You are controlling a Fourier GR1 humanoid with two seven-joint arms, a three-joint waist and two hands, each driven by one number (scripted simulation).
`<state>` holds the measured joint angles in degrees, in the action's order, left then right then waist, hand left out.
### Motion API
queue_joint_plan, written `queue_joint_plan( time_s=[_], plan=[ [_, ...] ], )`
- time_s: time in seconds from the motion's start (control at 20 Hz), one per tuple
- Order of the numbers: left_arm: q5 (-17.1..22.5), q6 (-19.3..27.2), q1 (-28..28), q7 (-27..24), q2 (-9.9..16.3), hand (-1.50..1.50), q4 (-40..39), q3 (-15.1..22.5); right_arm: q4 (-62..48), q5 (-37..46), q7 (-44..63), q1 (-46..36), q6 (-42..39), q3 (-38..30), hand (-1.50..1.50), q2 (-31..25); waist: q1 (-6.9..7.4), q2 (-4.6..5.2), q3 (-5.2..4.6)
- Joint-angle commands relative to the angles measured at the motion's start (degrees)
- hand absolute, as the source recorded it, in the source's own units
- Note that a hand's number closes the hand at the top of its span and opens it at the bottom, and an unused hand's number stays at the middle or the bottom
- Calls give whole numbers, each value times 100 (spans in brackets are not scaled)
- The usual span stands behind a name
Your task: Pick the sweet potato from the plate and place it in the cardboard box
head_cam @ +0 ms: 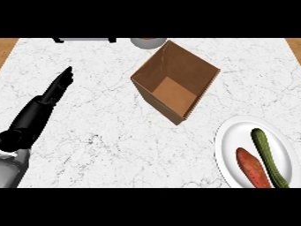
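An orange-red sweet potato (253, 168) lies on a white plate (232, 140) at the lower right, beside a long green cucumber (269, 155). An open cardboard box (174, 81) stands in the middle of the counter, up and to the left of the plate, with nothing inside it. My left hand (36, 112) lies at the left with its fingers straight, pointing up toward the far edge, far from both box and plate. It holds nothing. My right hand does not show.
The white marble counter (107, 145) has wooden strips at its far left and right. At the far edge sit a grey bowl (147, 42) and a flat grey item (84, 39), both partly cut off.
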<state>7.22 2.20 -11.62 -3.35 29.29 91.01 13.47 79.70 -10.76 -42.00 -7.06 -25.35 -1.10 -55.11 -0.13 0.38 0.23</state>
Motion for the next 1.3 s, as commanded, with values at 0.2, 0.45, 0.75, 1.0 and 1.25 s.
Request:
queue_joint_plan(
  time_s=[0.2, 0.45, 0.75, 1.0, 1.25],
  plan=[
    [-72, -81, -219, 10, -133, 0, -177, -32, 339, 1896, -1134, 73, 304, 630, -150, -739, 16, -34, -19],
    [-210, -48, -218, -55, -279, 0, -317, 23, 1119, 2789, -751, 211, 621, 1053, -150, -1247, -22, -40, -28],
    [-468, 105, -40, -362, -515, 0, -523, -4, 2487, 3597, 170, 1091, 1127, 1239, -150, -1283, -155, -68, -29],
    [-481, -216, -100, -582, -455, 0, -648, -178, 3089, 3917, 961, 1301, 613, 1089, -150, -1399, -91, -54, -29],
    [-347, -480, 19, -300, -343, 0, -471, -527, 3617, 4377, 1395, 2073, 599, 1074, -150, -947, -88, -56, -25]
  ],
)
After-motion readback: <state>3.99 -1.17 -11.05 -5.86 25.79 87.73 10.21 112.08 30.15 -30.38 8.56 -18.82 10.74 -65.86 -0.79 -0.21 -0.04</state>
